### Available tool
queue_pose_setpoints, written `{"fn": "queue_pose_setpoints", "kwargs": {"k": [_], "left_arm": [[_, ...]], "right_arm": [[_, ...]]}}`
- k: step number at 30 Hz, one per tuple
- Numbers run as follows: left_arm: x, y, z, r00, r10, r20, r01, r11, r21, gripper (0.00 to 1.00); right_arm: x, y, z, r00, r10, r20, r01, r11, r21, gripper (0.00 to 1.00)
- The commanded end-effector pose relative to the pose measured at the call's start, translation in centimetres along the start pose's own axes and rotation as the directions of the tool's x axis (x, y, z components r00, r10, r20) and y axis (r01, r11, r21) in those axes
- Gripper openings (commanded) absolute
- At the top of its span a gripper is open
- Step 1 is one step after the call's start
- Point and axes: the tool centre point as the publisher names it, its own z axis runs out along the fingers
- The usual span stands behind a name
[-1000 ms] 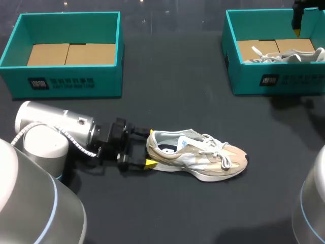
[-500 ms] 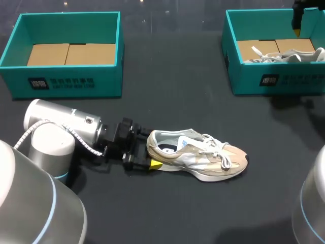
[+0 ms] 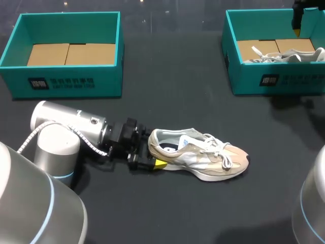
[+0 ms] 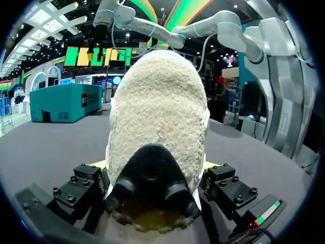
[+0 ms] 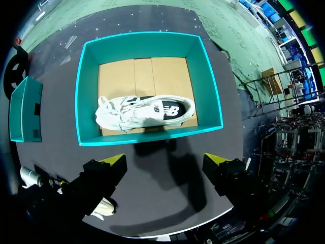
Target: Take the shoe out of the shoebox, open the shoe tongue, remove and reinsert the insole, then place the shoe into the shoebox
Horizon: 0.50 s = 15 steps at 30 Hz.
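Observation:
A beige and white shoe (image 3: 203, 154) lies on its sole on the dark table, toe pointing right. My left gripper (image 3: 155, 149) is at its heel, open, with one finger on each side. In the left wrist view the fuzzy heel (image 4: 157, 117) fills the gap between the fingers of the left gripper (image 4: 155, 170); I cannot tell whether they touch it. My right gripper (image 5: 165, 162) hangs open high above the right teal shoebox (image 5: 81, 91), which holds a white shoe (image 5: 144, 112). In the head view that right gripper (image 3: 297, 25) is at the far right corner.
A second teal shoebox (image 3: 66, 81) stands at the far left with only its cardboard bottom showing. The right shoebox (image 3: 277, 79) stands at the far right. Dark table lies between the boxes and in front of the shoe.
My left arm has slid right along the table, so its fingers now straddle the shoe's heel more deeply. The shoe shifted very slightly right. The right arm has not moved.

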Motion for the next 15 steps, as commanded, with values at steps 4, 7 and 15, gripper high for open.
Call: {"fn": "queue_pose_setpoints", "kwargs": {"k": [4,7,15], "left_arm": [[0.6,0.2,0.3,1.0,0.008,0.026,-0.008,1.0,0.011,0.0],[1.1,0.2,0.3,0.999,0.004,0.049,-0.005,1.0,0.006,0.0],[1.5,0.5,0.3,0.995,-0.046,0.089,0.045,0.999,0.015,0.0]], "right_arm": [[0.0,0.0,0.0,1.0,0.0,0.001,0.0,1.0,0.001,1.0],[0.0,0.0,0.0,1.0,0.0,0.001,0.0,1.0,0.001,1.0],[0.0,0.0,0.0,1.0,0.0,0.001,0.0,1.0,0.001,1.0]]}}
